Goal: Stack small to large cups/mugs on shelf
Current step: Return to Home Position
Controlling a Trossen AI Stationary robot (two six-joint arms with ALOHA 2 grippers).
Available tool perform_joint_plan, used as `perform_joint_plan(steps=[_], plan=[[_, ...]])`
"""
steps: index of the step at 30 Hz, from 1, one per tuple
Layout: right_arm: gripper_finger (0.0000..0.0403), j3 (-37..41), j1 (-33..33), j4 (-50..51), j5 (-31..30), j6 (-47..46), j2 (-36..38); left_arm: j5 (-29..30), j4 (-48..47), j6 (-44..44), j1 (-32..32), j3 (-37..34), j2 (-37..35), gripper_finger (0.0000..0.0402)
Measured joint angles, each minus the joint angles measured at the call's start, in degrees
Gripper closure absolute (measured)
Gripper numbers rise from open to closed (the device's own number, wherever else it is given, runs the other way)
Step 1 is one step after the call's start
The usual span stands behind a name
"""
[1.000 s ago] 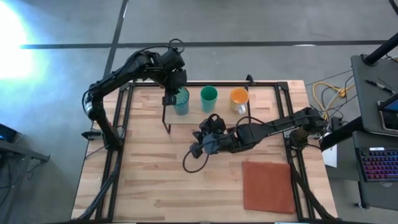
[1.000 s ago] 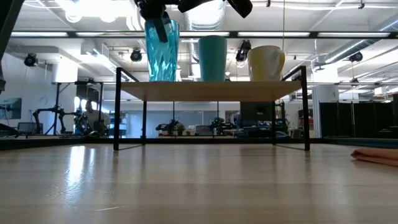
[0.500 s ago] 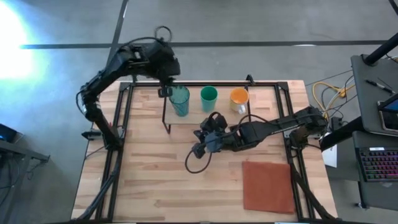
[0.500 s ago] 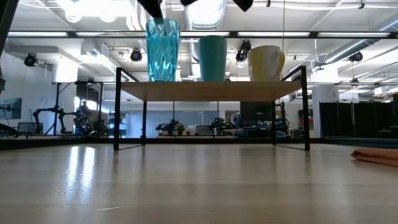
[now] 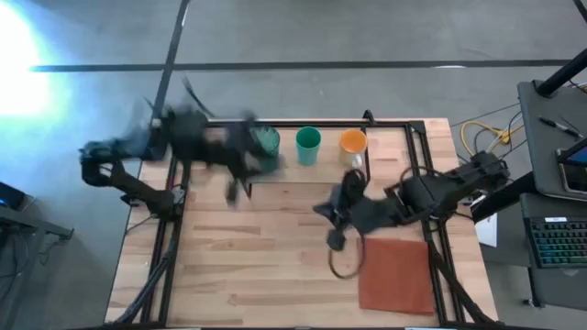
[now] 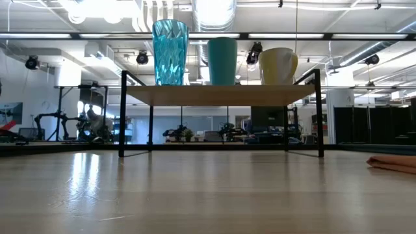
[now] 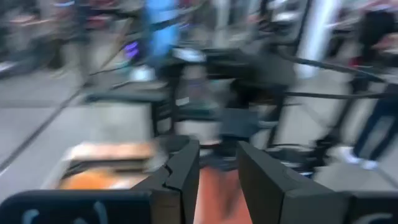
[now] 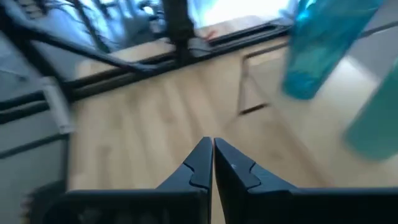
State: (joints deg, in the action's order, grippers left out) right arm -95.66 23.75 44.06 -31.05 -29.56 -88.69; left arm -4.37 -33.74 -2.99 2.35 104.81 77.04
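Note:
Three vessels stand in a row on the light-wood shelf (image 6: pixel 221 95) at the table's far side: the see-through teal tumbler (image 6: pixel 169 52) on the left, the green cup (image 6: pixel 222 61) in the middle, and the orange mug (image 5: pixel 352 141) on the right. My left gripper (image 5: pixel 234 188), blurred, is open and empty just near-left of the shelf's left end. My right gripper (image 5: pixel 336 240) is shut and empty over the table's middle right, on the near side of the shelf. Its wrist view shows the tumbler (image 8: pixel 323 50) and the cup (image 8: pixel 379 124) farther off.
A flat reddish-brown mat (image 5: pixel 394 273) lies at the table's near right, beside my right gripper. A black cable loop (image 5: pixel 345 266) hangs below the right wrist. The shelf's black legs (image 6: pixel 122 114) stand on the table. Bare wood lies on the near left.
My left gripper has come away from the teal tumbler's rim, first up and toward the far edge, then swinging fast toward the table's left and near side. The tumbler stays upright on the shelf. My right gripper has drawn back toward the table's right and near edges.

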Motion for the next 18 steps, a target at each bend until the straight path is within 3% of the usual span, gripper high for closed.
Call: perform_joint_plan(steps=[2, 5, 8, 11, 15, 18], plan=[[0.0394, 3.37, 3.6, -3.0, -0.05, -2.58, 1.96, 2.93, 11.42, -0.66, 6.08, -9.98, -1.5, 0.031], [0.0394, 8.82, 9.07, -8.02, -0.29, -3.29, 6.44, 13.93, 21.49, -3.09, 12.53, -21.99, -5.39, 0.0315], [0.0394, 15.57, 13.1, -6.56, -6.05, -6.81, 13.21, 22.07, 27.46, -8.3, 15.75, -31.93, -11.43, 0.0322], [0.0394, 22.59, 14.43, -8.83, -8.11, -10.42, 21.92, 22.72, 31.27, -13.31, 16.21, -41.23, -15.86, 0.0329], [0.0394, 31.07, 14.26, -15.1, -3.22, -8.01, 31.87, 20.91, 32.78, -19.46, 16.06, -52.32, -21.79, 0.0333], [0.0394, 38.09, 13.98, -20.2, -2.88, -6.19, 37.84, 20.82, 42.04, -21.13, 16.08, -60.38, -26.56, 0.0333]])
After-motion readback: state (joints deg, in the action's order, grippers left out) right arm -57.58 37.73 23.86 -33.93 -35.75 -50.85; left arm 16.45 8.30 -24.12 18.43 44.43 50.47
